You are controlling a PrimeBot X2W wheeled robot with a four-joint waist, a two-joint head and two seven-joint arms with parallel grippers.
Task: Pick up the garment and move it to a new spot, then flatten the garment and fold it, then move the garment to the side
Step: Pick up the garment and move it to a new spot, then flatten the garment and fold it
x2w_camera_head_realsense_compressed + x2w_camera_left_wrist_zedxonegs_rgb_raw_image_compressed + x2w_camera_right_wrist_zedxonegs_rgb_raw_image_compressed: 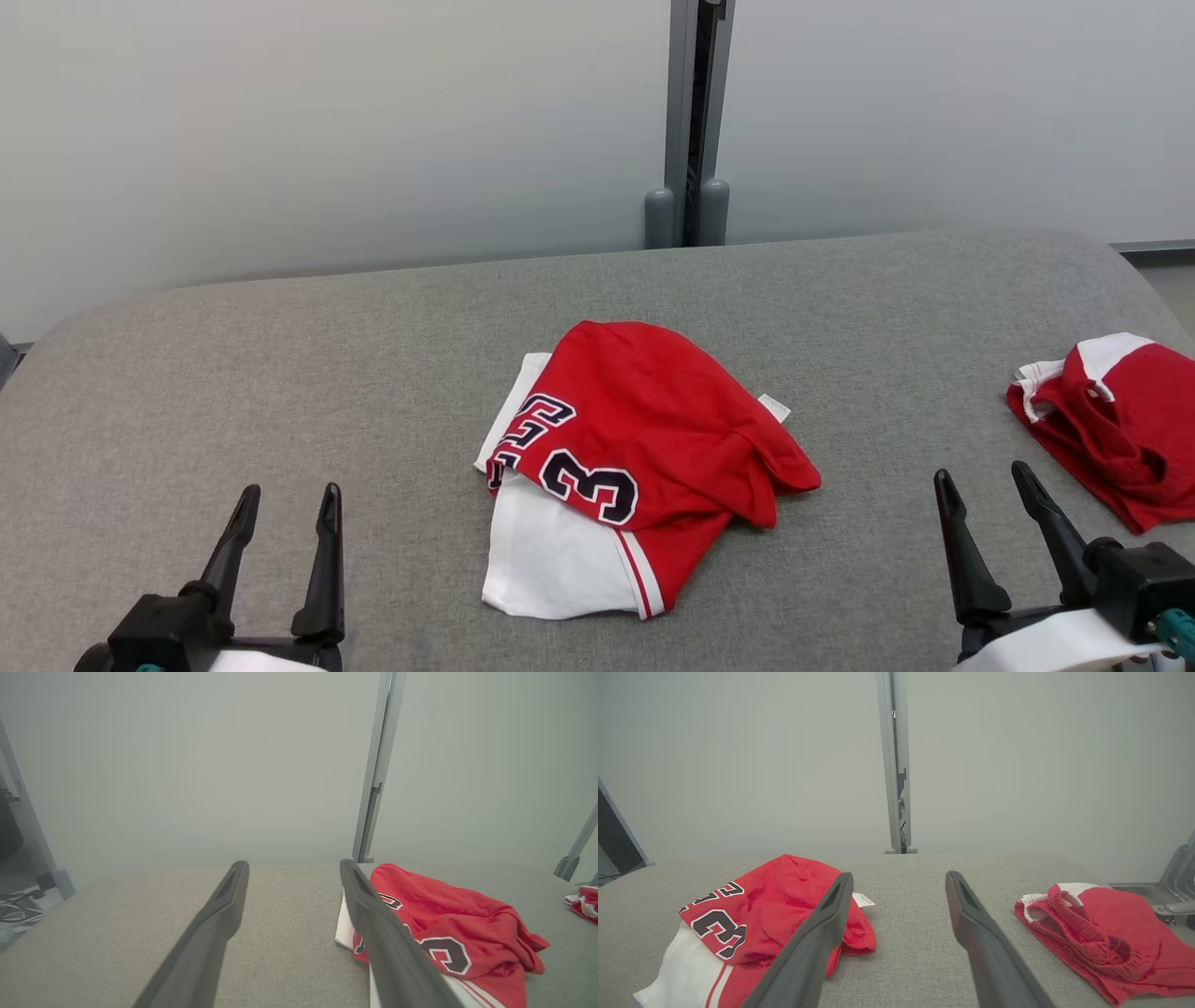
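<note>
As the robot's two dark grippers hang over the near edge, each with its two long fingers spread wide and nothing between them, one crumpled red-and-white jersey garment (644, 439) lies at the middle of the grey woven fabric surface (280, 373). The left gripper (290, 495) is at the near left and the right gripper (980, 476) at the near right, both well apart from the cloth at the centre. The garment is a soft knit bunched in loose folds. Its red panel lies over a smooth white panel that shows along the left and near sides, edged by a narrow red-and-white stripe. Dark block characters outlined in white run across the red, and only a "3" reads clearly. One small white label (775, 407) pokes out on its right side. A second red garment with white trim (1130, 429) lies rumpled at the right edge of the surface, its gathered waistband showing in the right wrist view. Beyond the surface's rounded far edge stand two pale matte wall panels (327, 131), meeting at one grey metal post (695, 121).
</note>
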